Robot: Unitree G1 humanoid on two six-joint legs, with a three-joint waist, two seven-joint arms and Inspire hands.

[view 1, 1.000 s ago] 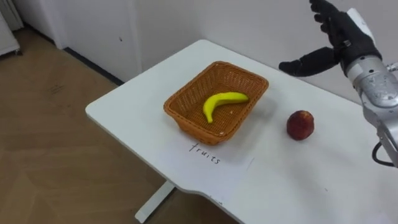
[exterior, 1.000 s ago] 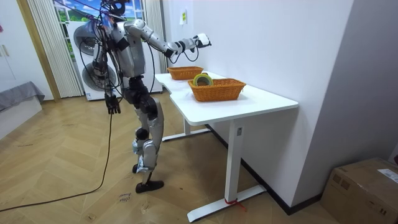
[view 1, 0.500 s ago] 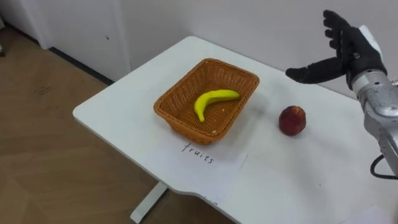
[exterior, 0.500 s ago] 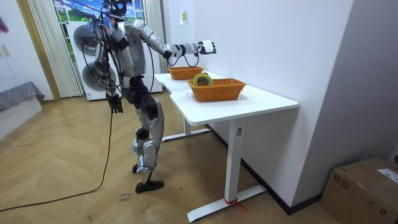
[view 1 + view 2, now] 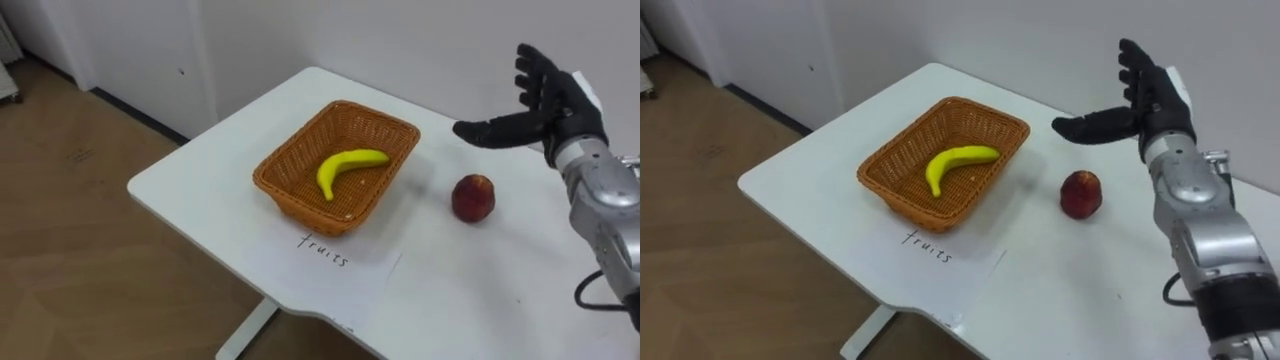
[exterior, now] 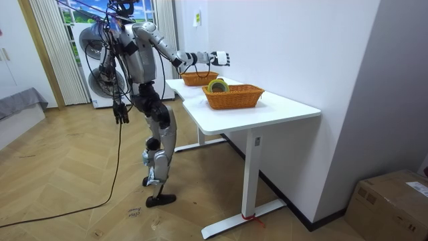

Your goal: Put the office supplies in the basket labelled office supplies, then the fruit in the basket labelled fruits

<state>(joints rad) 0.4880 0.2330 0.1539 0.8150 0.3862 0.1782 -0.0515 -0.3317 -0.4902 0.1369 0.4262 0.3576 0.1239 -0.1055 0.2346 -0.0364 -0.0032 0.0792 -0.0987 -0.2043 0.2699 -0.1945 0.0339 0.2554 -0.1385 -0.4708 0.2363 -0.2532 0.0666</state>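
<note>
Your right hand (image 5: 545,105) hovers spread open and empty beyond the apple (image 5: 473,197), which sits on the surface (image 5: 200,170) just right of the basket (image 5: 295,205). The banana (image 5: 345,168) inside seems to lie along the basket's length. Left hand (image 6: 120,114) hangs at the side, grip unreadable.

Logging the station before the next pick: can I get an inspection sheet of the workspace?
Surface: white table, with a paper label before the fruit basket.
Job's things: banana lies in the fruit basket; apple sits on the table right of it, apart; a second basket holds a roll, likely tape.
Clutter: nothing seen.
Hands: right hand open, empty, raised above the table beyond the apple; left hand hangs at the robot's side.
Cables: nothing seen on the table.
Surroundings: wall behind the table, wood floor, washing machine, cardboard box.
</note>
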